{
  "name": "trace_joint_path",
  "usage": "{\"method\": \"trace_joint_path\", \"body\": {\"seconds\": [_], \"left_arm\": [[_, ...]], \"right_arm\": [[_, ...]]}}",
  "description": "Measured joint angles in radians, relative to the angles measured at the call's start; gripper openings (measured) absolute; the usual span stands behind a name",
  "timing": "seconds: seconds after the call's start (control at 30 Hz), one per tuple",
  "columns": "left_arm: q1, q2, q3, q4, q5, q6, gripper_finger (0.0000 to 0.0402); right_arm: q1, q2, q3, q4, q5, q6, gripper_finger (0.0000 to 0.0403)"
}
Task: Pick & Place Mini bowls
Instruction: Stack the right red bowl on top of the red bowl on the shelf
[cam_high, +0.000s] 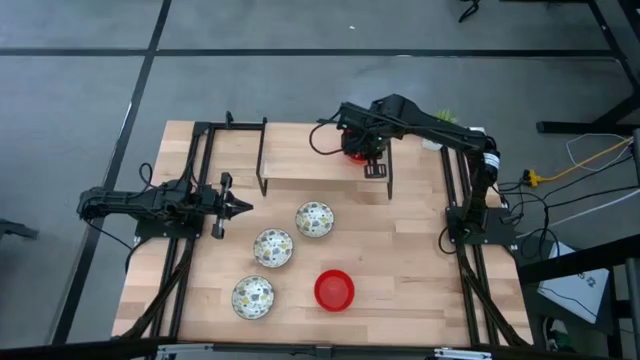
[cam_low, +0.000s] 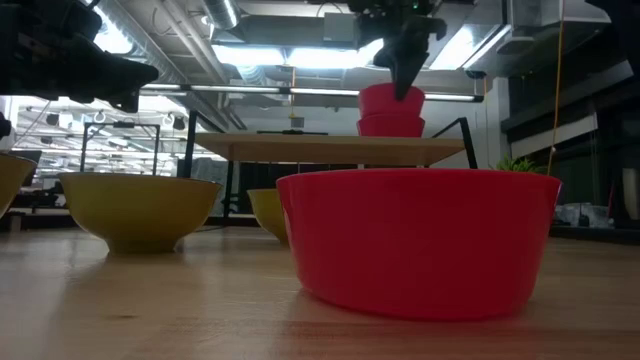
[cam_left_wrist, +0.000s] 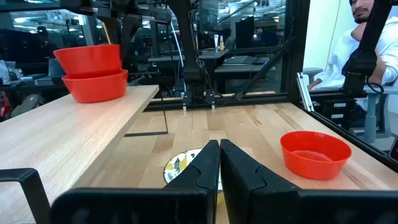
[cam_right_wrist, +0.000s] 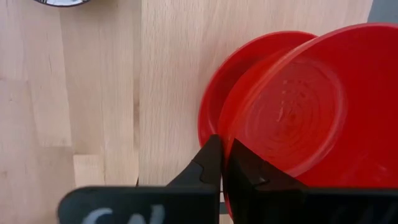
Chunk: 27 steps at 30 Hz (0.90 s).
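Two red mini bowls are on the raised wooden shelf (cam_high: 325, 182): an upper one (cam_low: 392, 99) and a lower one (cam_low: 391, 126) standing on its base. My right gripper (cam_right_wrist: 221, 154) comes down from above them and is shut on the upper bowl (cam_right_wrist: 292, 112). A third red bowl (cam_high: 334, 289) and three cream speckled bowls (cam_high: 314, 219) (cam_high: 272, 248) (cam_high: 253, 296) stand on the table. My left gripper (cam_high: 238, 208) waits shut at the table's left side, touching nothing. My right gripper pinches the upper red bowl's rim (cam_right_wrist: 227, 124), one finger inside the bowl and one outside. The fingers (cam_low: 405, 70) come from above, pointing down. The bowl sits slightly tilted in the lower red bowl (cam_right_wrist: 210, 106); whether it rests on it, I cannot tell.
The shelf stands on thin black legs (cam_high: 263, 160) across the far middle of the table. A small green plant (cam_high: 445, 116) is at the far right behind the right arm. A person (cam_left_wrist: 367, 43) sits beyond the table's right side.
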<state>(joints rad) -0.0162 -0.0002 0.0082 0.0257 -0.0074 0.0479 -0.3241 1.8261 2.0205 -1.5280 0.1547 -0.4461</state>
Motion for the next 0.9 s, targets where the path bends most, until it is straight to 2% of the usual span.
{"method": "trace_joint_path", "body": {"seconds": [0.37,0.9], "left_arm": [[0.000,0.000,0.000,0.000,0.000,0.000,0.0012],[0.000,0.000,0.000,0.000,0.000,0.000,0.0011]], "right_arm": [[0.000,0.006,0.000,-0.002,0.000,-0.001,0.0010],[0.000,0.017,0.000,-0.003,0.001,0.007,0.0032]]}}
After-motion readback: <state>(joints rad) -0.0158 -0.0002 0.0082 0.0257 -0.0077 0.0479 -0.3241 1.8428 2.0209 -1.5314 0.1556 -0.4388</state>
